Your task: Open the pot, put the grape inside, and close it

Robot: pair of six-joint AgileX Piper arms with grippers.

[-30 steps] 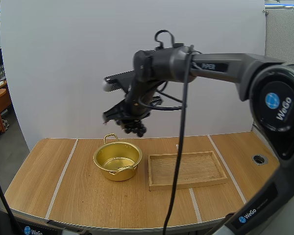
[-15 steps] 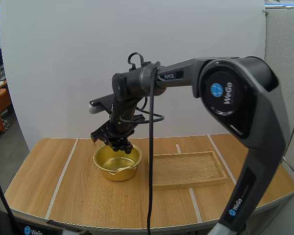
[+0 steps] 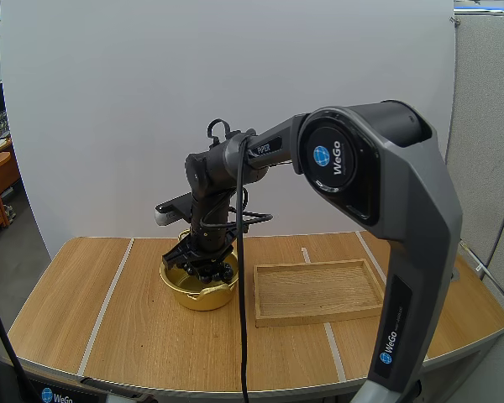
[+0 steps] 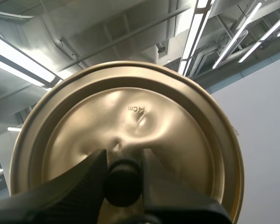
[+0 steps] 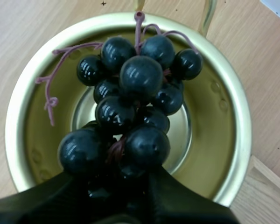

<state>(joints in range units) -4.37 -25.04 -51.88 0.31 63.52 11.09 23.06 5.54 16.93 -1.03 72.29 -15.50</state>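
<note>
The open gold pot (image 3: pixel 200 285) stands on the table left of centre. My right gripper (image 3: pixel 204 262) reaches down into its mouth, shut on a bunch of dark grapes (image 3: pixel 208 269). In the right wrist view the grapes (image 5: pixel 130 102) hang from the fingers directly over the pot's shiny floor (image 5: pixel 179 130), within the rim (image 5: pixel 233 126). In the left wrist view my left gripper (image 4: pixel 123 175) is shut on the black knob (image 4: pixel 122 179) of the gold lid (image 4: pixel 177 135), held up with its top toward the camera.
A shallow wooden tray (image 3: pixel 319 290) lies right beside the pot. Bare table stretches to the left and front of the pot.
My right arm has swung left and down, carrying the grapes from above and behind the pot into its mouth.
</note>
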